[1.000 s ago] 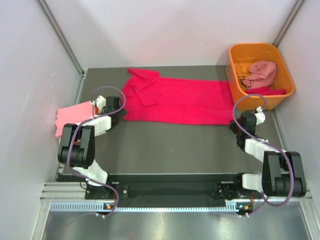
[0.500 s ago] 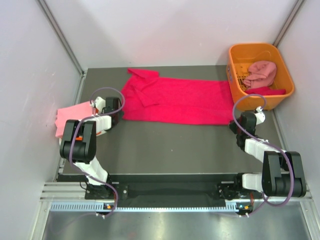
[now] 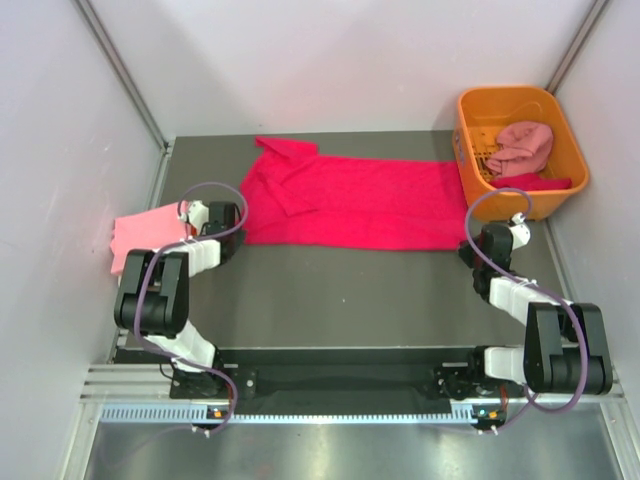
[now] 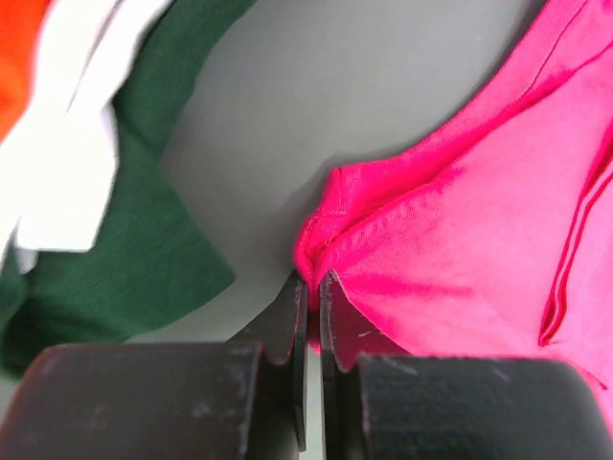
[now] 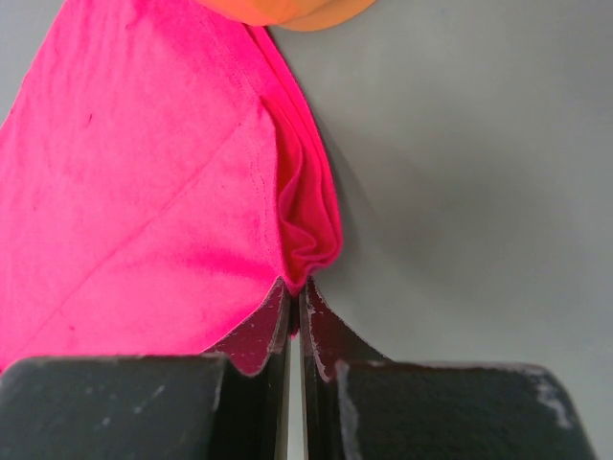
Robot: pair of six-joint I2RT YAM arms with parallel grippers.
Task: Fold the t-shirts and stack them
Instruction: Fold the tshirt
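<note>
The crimson shirt (image 3: 350, 200) is being held at both near corners: a bunched fold of hem is being clamped in the closed left pincer (image 4: 311, 281), another in the closed right pincer (image 5: 292, 286). The cloth is lying spread flat between and beyond both pincers. A green shirt (image 4: 144, 240) and a white shirt (image 4: 67, 182) are lying just left of the left pincer, and the basket (image 3: 565, 150) is sitting just beyond the right pincer

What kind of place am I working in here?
Probably a lab robot cell, not a home: plain white walls enclose a dark table, with an aluminium mounting rail along its near edge.
</note>
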